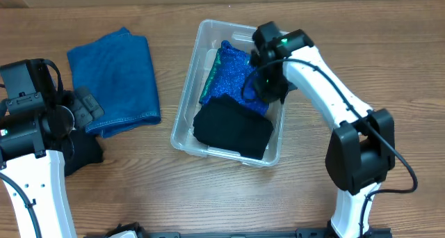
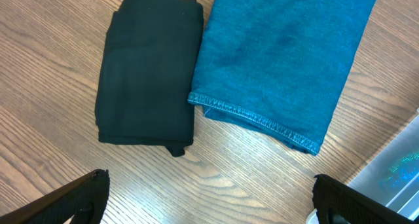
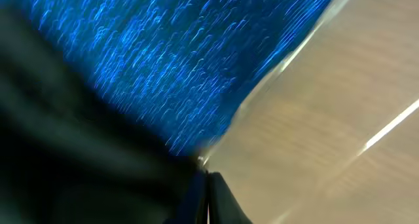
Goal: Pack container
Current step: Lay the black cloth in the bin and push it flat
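Note:
The clear container (image 1: pixel 183 120) stands mid-table and holds a shiny blue cloth (image 1: pixel 233 74) and a folded black cloth (image 1: pixel 233 127). My right gripper (image 1: pixel 270 85) is down inside the container by its right wall. In the right wrist view its fingers (image 3: pixel 206 188) are pressed together at the edge of the shiny blue cloth (image 3: pixel 183 67), with black cloth (image 3: pixel 65 152) to the left and the clear wall (image 3: pixel 314 119) to the right. My left gripper (image 2: pixel 213 198) is open and empty above bare wood, near a folded blue towel (image 2: pixel 281 54) and a folded black cloth (image 2: pixel 150 67).
The blue towel (image 1: pixel 115 81) lies on the table left of the container. The other black cloth (image 1: pixel 85 153) lies partly under my left arm. A corner of the container (image 2: pixel 393 171) shows at the right edge of the left wrist view.

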Robot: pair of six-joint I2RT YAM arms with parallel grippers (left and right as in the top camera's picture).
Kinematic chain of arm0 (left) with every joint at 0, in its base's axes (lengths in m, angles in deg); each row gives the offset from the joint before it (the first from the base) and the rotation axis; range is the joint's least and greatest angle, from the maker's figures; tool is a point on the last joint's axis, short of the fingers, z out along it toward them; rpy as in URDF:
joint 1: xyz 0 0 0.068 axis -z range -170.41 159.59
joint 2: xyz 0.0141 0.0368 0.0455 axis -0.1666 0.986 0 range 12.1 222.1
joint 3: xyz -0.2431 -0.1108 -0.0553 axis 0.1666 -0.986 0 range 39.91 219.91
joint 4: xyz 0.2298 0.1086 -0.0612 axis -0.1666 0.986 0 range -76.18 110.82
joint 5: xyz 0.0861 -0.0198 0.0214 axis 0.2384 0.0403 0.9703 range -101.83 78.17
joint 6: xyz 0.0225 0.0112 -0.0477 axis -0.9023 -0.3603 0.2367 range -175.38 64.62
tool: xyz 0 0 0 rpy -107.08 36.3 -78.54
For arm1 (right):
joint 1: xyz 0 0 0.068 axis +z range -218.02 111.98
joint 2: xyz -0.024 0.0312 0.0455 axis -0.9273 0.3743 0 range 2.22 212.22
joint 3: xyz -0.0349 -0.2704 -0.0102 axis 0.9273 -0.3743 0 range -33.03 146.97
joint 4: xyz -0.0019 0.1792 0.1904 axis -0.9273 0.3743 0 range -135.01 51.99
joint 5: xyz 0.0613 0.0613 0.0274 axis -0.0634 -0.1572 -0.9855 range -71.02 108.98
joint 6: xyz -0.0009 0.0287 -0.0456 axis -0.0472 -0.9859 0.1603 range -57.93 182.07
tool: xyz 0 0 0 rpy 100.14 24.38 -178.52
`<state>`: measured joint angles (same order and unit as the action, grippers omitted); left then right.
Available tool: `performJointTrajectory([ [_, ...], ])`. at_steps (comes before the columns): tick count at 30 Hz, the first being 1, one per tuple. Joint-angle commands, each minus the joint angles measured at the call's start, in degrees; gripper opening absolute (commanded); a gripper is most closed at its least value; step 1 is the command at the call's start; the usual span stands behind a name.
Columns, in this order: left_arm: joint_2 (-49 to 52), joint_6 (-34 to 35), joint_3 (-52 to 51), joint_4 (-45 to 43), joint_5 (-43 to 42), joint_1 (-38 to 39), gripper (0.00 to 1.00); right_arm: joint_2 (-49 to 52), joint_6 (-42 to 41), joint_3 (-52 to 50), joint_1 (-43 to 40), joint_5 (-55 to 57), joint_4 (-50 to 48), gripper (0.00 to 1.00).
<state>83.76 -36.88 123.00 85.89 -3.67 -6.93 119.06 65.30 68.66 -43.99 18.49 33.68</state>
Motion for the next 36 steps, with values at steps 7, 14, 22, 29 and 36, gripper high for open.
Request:
performJointTrajectory([
  [7,0.24,0.31,1.27,-0.04,-0.70,-0.31,1.00,-5.46,-3.02,-3.28,1.25,-2.19,12.50,0.08],
  [14,0.24,0.13,1.27,0.02,-0.70,-0.31,1.00,-5.46,-12.81,-4.02,-2.91,12.28,9.68,0.08],
  [22,0.24,0.13,1.27,0.07,-0.70,-0.31,1.00,-5.51,-3.80,-3.67,-5.22,3.91,6.64,0.08],
  [29,0.24,-0.37,1.27,0.39,-0.70,-0.31,1.00,-15.04,-4.66,6.29,-4.92,-1.57,4.04,0.08],
  [36,0.24,-0.48,1.16,3.45,0.83,-2.58,1.00,-23.28,-9.29,7.21,-23.58,-5.22,2.23,1.00],
])
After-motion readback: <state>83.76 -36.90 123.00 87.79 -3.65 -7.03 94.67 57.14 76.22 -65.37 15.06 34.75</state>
